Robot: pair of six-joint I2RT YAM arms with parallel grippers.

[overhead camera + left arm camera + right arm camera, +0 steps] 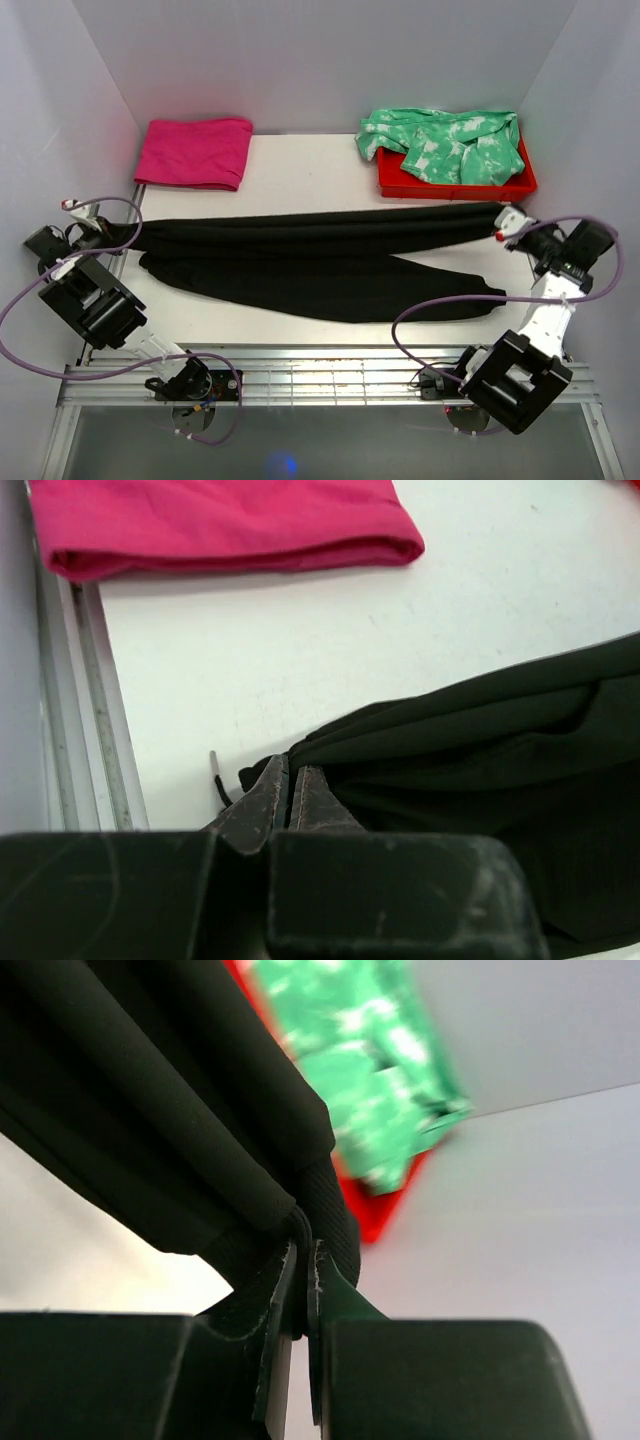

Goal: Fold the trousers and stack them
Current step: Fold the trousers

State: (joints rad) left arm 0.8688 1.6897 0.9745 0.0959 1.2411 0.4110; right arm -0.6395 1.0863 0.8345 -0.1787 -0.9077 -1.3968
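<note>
The black trousers (320, 260) lie stretched left to right across the white table, one leg pulled taut along the far side, the other lying slack nearer me. My left gripper (118, 238) is shut on the trousers' left end, the waistband (400, 750), with a drawstring tip (214, 765) poking out beside it. My right gripper (503, 226) is shut on the ribbed cuff (325, 1205) at the right end of the taut leg, held well off the table.
A folded magenta-pink cloth (195, 152) lies at the back left, also in the left wrist view (220, 525). A red tray (455, 183) at the back right holds a green-and-white tie-dye garment (440, 140). White walls close in on three sides.
</note>
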